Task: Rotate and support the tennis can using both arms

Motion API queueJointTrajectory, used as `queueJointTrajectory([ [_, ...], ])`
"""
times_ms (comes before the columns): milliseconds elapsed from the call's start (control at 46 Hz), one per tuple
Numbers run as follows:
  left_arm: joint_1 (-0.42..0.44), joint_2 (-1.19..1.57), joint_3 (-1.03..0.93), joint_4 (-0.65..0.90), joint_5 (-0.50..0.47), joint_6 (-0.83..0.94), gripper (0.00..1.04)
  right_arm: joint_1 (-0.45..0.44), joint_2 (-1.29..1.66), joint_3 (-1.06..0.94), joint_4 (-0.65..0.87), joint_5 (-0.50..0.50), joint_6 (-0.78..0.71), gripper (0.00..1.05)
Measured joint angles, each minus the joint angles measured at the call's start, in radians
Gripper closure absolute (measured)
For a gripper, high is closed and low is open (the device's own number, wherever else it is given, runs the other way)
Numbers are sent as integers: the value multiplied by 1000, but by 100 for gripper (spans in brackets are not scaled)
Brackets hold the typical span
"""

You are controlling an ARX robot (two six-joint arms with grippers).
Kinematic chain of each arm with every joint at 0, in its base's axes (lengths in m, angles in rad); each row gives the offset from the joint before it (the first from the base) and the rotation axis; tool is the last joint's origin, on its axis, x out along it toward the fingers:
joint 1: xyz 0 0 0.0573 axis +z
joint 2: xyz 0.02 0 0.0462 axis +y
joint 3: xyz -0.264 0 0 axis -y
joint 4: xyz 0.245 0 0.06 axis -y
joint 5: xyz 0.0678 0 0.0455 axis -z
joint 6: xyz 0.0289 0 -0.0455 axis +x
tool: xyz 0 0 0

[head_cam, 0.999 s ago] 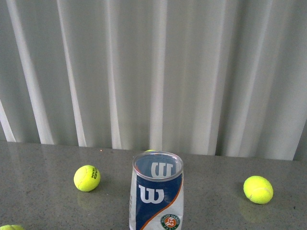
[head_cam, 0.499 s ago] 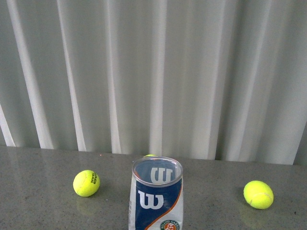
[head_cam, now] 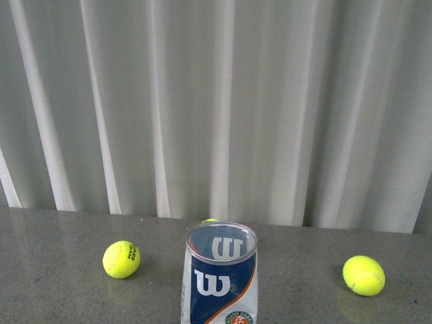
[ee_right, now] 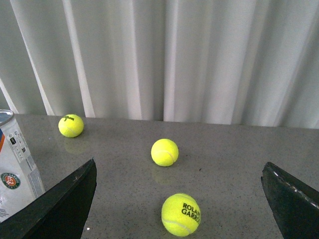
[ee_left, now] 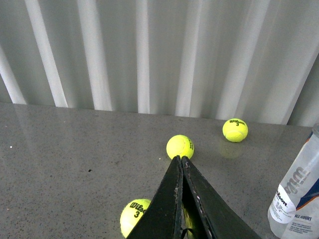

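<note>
The tennis can (head_cam: 220, 277) stands upright and empty at the bottom centre of the front view, open silver rim up, blue-white W label facing me. Neither arm shows in that view. In the left wrist view the can (ee_left: 298, 191) is at the picture's edge, apart from my left gripper (ee_left: 180, 158), whose flat black fingers are pressed shut with nothing between them. In the right wrist view the can (ee_right: 14, 167) sits beyond one finger (ee_right: 62, 201) of my right gripper (ee_right: 179, 172), which is wide open and holds nothing.
Yellow tennis balls lie on the grey speckled table (head_cam: 61, 290): one left of the can (head_cam: 121, 259), one right (head_cam: 363, 275), one peeking behind the rim (head_cam: 211, 220). A ball marked Roland Garros (ee_right: 180, 214) lies between the right fingers. White curtain (head_cam: 216, 101) closes the back.
The front view has shifted slightly: the can and balls sit a little lower in the picture than a second ago. The can has not visibly turned.
</note>
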Motion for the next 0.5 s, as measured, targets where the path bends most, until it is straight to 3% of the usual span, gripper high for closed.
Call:
queueJointTrajectory([
  [499,0,-197,0,-192,0,0,101,0,0,0,0,0,0,7],
])
